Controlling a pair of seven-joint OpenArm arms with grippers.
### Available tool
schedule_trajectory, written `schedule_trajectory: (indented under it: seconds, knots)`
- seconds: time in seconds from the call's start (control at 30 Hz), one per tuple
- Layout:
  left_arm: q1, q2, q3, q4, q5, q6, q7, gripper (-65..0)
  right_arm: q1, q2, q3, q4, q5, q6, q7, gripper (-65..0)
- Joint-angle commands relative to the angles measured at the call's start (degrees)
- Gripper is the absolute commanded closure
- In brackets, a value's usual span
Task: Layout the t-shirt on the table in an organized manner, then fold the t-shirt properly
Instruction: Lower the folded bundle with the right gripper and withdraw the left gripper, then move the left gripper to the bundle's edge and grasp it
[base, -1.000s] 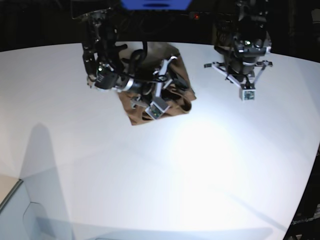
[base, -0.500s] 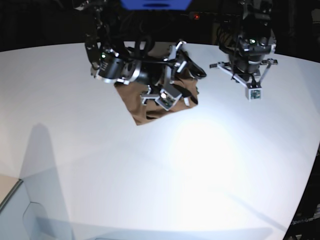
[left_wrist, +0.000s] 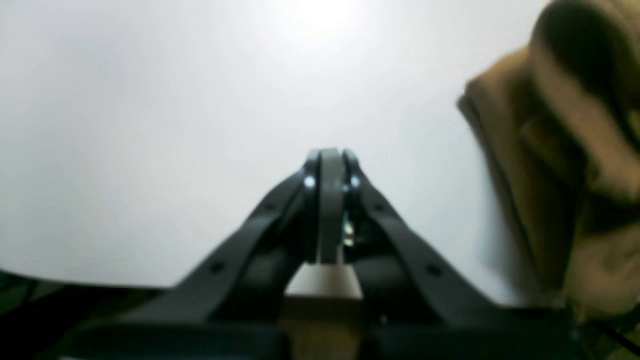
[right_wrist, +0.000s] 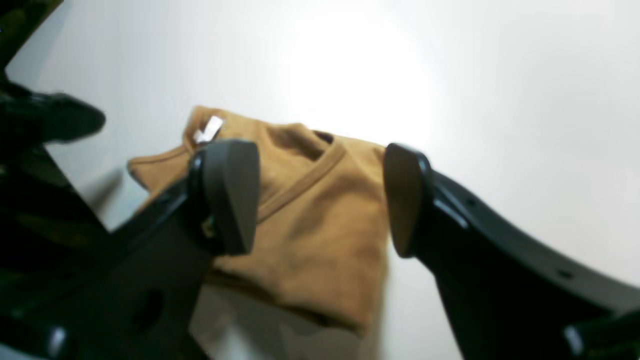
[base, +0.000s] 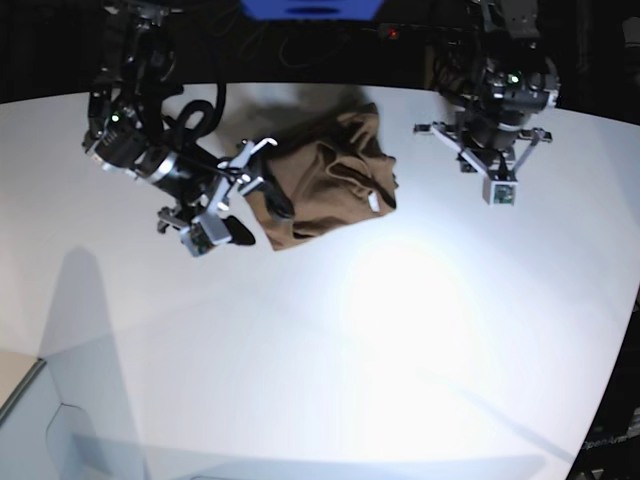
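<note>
The brown t-shirt lies as a compact bundle near the far edge of the white bench, roughly midway along that edge, with bare surface all round it. A white tag shows at the neckline in the right wrist view, and the fabric beneath looks doubled over itself.

The right end effector hovers just beside the bundle, its jaws spread wide and holding nothing; cloth shows between the pads but none is pinched. The left end effector is closed tight on nothing and hangs over bare bench on the shirt's other side, apart from the fabric.

Whether the shirt counts as properly folded is hard to judge: the outline looks lumpy, with a sleeve or hem edge curling up. If tidying is the step in hand, it would go best by pressing the raised folds flat and squaring the loose corner, working from the outer edges inward, taking only the top layer so the layers below stay put.
</note>
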Motion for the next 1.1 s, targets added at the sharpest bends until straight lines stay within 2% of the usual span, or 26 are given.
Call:
schedule_trajectory:
  seconds: [0.0, 0.17, 0.43, 0.63, 0.8, 0.97, 1.07]
  knots:
    - [-0.3, 0.0, -0.9, 1.2, -0.2, -0.5, -0.6, -0.2, -1.3, -0.3, -1.3, 0.9, 1.3, -0.1, 1.4, -39.5]
    - [-1.3, -0.1, -3.3, 1.2, -0.2, -0.8, -0.4, -0.2, -3.7, -0.3, -8.4, 0.0, 1.2, -0.1, 1.4, -39.5]
    - [-0.8, -0.1, -6.5, 1.2, -0.2, -0.9, -0.4, -0.2, -1.4, 0.0, -15.1, -10.0, 1.2, -0.1, 1.4, -39.5]
    - [-0.8, -0.1, -7.1, 1.2, -0.2, -0.9, -0.4, -0.2, -1.1, 1.2, -23.6, -10.0, 1.2, -0.1, 1.4, -39.5]
    - [-0.8, -0.1, -6.9, 1.2, -0.2, -1.0, -0.4, -0.6, -1.1, 2.0, -27.7, -8.7, 1.2, -0.1, 1.4, -39.5]
    - [-0.9, 0.2, -6.8, 1.2, -0.3, -1.0, -0.4, -0.6, -1.2, 3.4, -28.7, -3.2, 1.2, -0.1, 1.4, -39.5]
    - [-0.7, 0.7, -7.1, 1.2, -2.7, -1.0, -0.4, -1.6, -1.6, 3.4, -25.4, -0.1, 1.2, -0.1, 1.4, -39.5]
